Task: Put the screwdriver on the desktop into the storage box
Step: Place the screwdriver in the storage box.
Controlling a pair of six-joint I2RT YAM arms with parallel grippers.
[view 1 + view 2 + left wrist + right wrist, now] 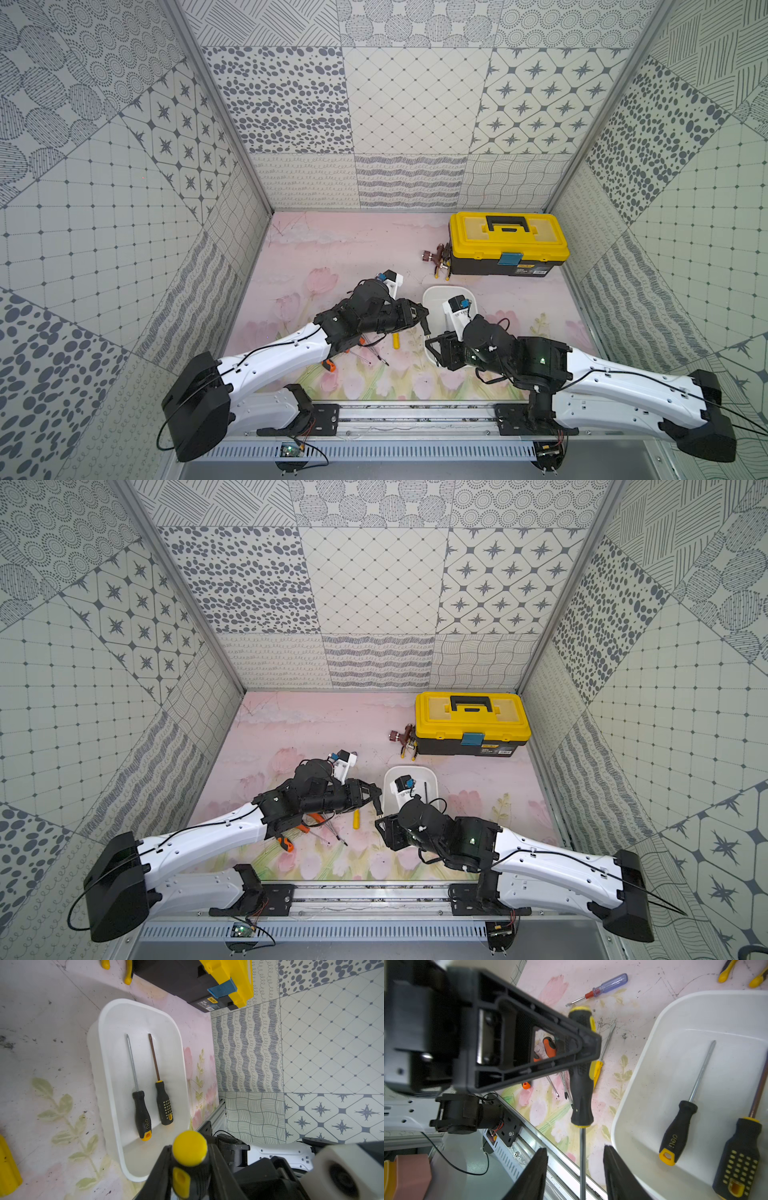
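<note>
Right wrist view, black-and-yellow screwdriver (581, 1088) held above the desk (643, 991) just beside the white storage box (639, 1084), left fingers (589, 1045) clamped on its handle, right fingers (534, 1172) apart either side of its shaft, two other screwdrivers (679, 1132) lying inside the box

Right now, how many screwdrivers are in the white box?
2. The silver-shafted screwdriver and the brown-shafted screwdriver lie side by side in the white box; one corner is hidden.

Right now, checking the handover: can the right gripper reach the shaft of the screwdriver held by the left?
Probably yes: the right gripper is open, and the screwdriver runs its shaft between its fingers, unobstructed; the left gripper clamps the handle.
</note>
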